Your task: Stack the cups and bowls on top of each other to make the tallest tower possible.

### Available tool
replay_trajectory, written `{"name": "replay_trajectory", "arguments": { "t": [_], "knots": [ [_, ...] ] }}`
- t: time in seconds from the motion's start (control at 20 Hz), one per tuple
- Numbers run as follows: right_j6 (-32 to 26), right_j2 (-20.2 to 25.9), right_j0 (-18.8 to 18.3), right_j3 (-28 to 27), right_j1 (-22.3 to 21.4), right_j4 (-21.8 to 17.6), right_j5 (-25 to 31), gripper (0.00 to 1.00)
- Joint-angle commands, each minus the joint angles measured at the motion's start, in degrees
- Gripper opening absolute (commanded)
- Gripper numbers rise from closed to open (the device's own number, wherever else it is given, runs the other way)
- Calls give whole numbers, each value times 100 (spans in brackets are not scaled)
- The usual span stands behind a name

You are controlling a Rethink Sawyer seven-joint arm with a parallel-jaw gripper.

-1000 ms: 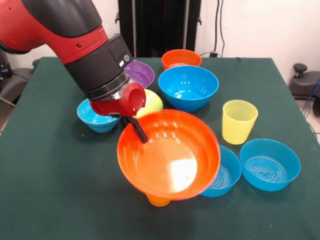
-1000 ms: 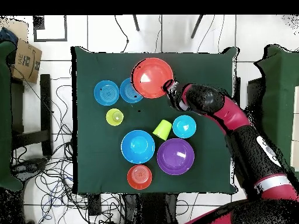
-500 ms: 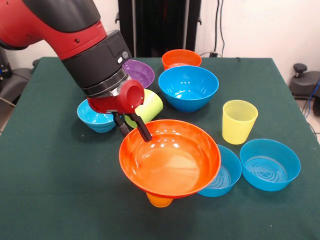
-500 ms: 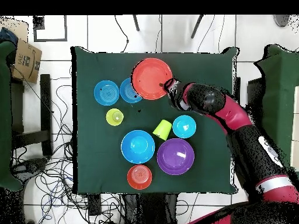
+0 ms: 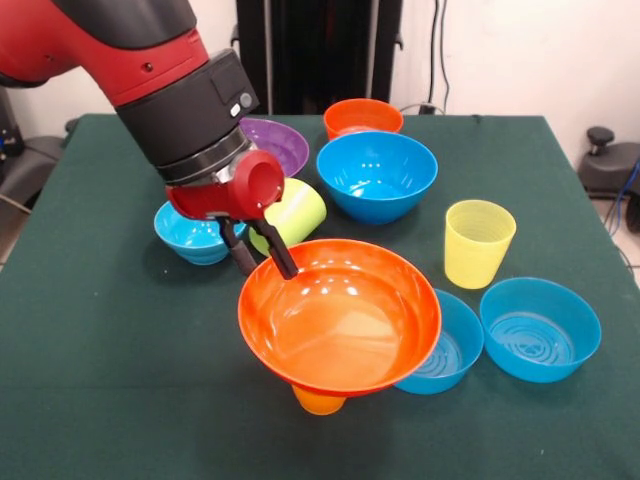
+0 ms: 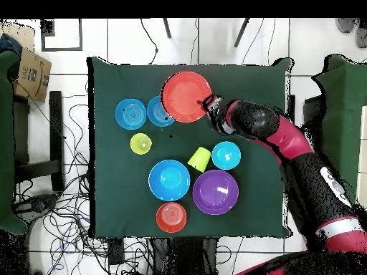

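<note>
The gripper [image 5: 262,263] hangs at the left rim of the large orange bowl [image 5: 340,318], its two fingers [image 5: 279,259] apart, straddling the rim without clearly gripping it. The arm [image 5: 150,70] slants down from the upper left. The bowl sits level atop an orange cup [image 5: 318,402]; a blue bowl [image 5: 447,343] touches its right side.

I'm looking at the green-clothed table [image 5: 90,330]: resting on it are a purple bowl [image 5: 278,143], small orange bowl [image 5: 362,116], big blue bowl [image 5: 377,175] and small blue bowl [image 5: 192,236]. The lime cup [image 5: 292,213] lies tipped, the yellow cup [image 5: 478,242] stands upright, two ringed blue bowls [image 5: 540,328] sit beside it, and an orange cup [image 5: 318,402] stands under the wide orange bowl [image 5: 338,316].
</note>
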Motion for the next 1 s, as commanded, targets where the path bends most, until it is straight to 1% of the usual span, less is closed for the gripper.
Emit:
{"name": "replay_trajectory", "arguments": {
  "t": [0.05,0.15,0.2,0.3,0.45,0.5,0.55,0.6,0.7,0.75,0.85,1.0],
  "knots": [
    [139,-337,256,288,-235,-148,459,100],
    [183,-371,297,408,-467,-112,667,100],
    [187,-382,316,442,-515,-109,711,100],
    [92,-516,473,375,-621,-217,1008,100],
    [30,-956,906,121,-869,-602,1406,100],
    [23,-1031,980,95,-915,-652,1476,100],
    [36,-1172,1125,9,-973,-720,1754,100],
    [33,-1246,1204,-8,-1026,-759,1841,100],
    [140,-1489,1451,-26,-1214,-910,2071,100],
    [272,-1678,1633,-20,-1346,-1006,2309,100],
    [505,-1973,1912,-28,-1483,-1171,2545,100],
    [849,-2367,2260,-131,-1489,-1394,2803,100]
  ]
}}
